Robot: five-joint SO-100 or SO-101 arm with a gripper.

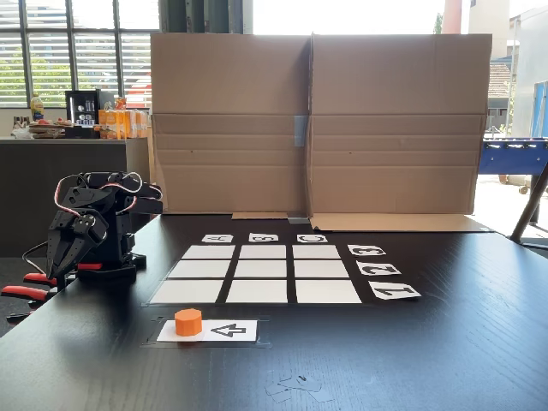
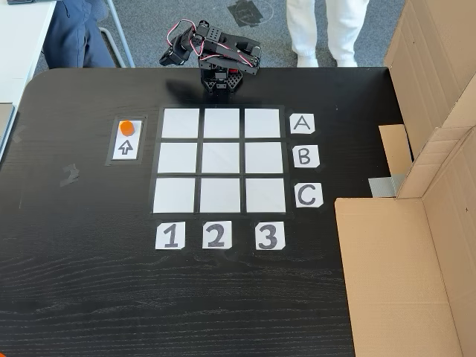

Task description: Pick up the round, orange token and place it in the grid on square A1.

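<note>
Black wood made up the big table (image 2: 89,282), and a brown cardboard wall (image 1: 317,120) stood at its far side. From above, the grid (image 2: 220,161) showed nine white squares with the cards A, B, C beside it and 1, 2, 3 below it. Square A1 (image 2: 180,123) was bare. The token (image 2: 127,127) sat on the arrow card (image 2: 126,141), just beside the grid. The low fixed view showed windows (image 1: 77,51) and a counter (image 1: 64,145) behind. The arm sat folded at the table's edge, its gripper (image 1: 62,255) pointing down, well apart from the token. The jaws were pressed together.
</note>
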